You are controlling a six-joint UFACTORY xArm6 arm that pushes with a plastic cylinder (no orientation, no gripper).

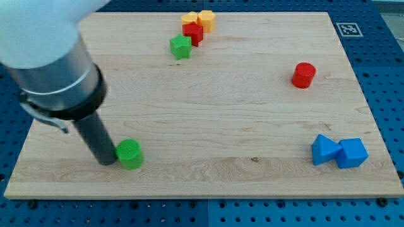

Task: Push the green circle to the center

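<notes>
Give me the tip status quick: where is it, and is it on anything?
No claw on this arm, only a rod.
My tip: down on the board, at the view's left of the green circle, touching or nearly touching it.

the green circle (130, 154) is a short round block, a low cylinder standing flat on its base, with a ridged top face and a darker green side wall. it sits upright, not tilted, on the wooden board near the view's bottom left. it lies just to the view's right of my tip (107, 161), touching it or very nearly so, and level with it in the view.
</notes>
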